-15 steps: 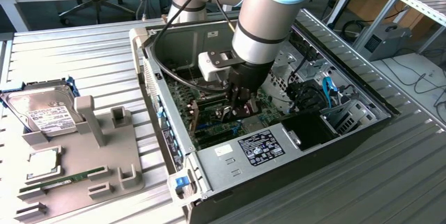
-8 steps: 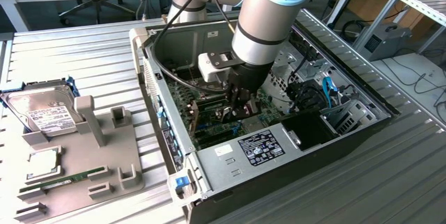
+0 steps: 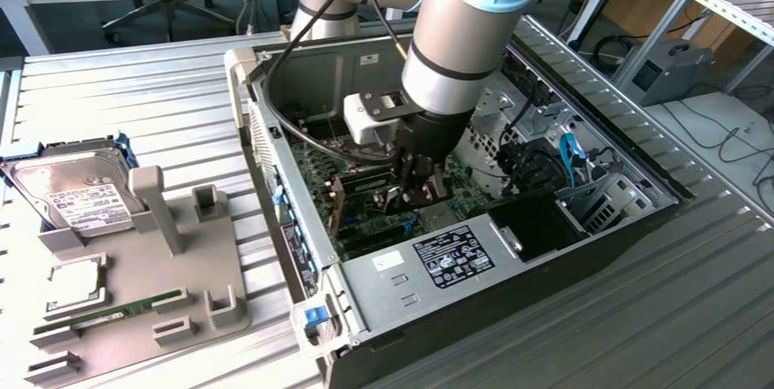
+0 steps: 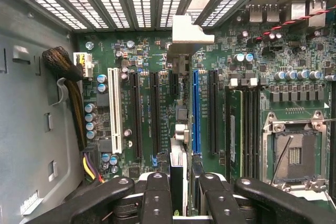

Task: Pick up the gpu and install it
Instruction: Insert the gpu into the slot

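Where the ribbed metal table (image 3: pixel 145 108) reaches the exterior view's left edge, a grey holder (image 3: pixel 181 262) carries a silver hard drive (image 3: pixel 72 194) at its far corner. A square processor chip (image 3: pixel 75 282) and a long green memory stick (image 3: pixel 109 312) lie toward its near edge. Further right stands the open computer case (image 3: pixel 260 135), with the arm reaching down into it and the gripper (image 3: pixel 418 191) low over the motherboard. Along the case's near side runs a flat metal panel with a black label (image 3: pixel 454 257).

Seen from the wrist, the motherboard's white slot (image 4: pixel 114 108) lies near the case wall, followed by black slots and a blue slot (image 4: pixel 196 114). The gpu (image 4: pixel 178 177) stands edge-on between the fingers (image 4: pixel 157 198), which are clamped on it from both sides. The card runs away from the jaws, just beside the blue slot. Its silver bracket (image 4: pixel 190 32) is at the far end, by the case's rear vent openings. Whether the card's edge has entered a slot cannot be told. The empty processor socket (image 4: pixel 294 153) lies further right.
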Controlling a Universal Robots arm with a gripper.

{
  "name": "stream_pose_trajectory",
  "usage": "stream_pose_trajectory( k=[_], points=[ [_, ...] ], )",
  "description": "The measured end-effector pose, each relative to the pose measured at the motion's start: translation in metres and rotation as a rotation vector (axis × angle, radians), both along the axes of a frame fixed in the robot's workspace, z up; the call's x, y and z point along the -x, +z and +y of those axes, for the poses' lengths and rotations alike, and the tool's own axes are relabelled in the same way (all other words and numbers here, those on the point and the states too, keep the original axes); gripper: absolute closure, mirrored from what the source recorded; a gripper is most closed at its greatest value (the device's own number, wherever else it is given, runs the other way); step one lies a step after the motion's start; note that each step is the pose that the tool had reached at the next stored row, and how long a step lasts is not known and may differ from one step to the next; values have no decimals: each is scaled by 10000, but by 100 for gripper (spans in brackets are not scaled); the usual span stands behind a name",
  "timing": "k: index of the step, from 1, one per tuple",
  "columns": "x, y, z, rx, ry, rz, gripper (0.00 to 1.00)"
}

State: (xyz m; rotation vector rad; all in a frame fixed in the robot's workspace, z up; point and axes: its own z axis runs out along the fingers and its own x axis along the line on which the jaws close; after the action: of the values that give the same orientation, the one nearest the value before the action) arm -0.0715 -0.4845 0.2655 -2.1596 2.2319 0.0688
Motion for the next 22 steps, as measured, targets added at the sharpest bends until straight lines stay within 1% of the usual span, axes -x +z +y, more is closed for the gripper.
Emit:
stream_pose_trajectory(
  k=[22],
  points=[
    [11, -52, -3, -2, 0, 0, 74]
  ],
)
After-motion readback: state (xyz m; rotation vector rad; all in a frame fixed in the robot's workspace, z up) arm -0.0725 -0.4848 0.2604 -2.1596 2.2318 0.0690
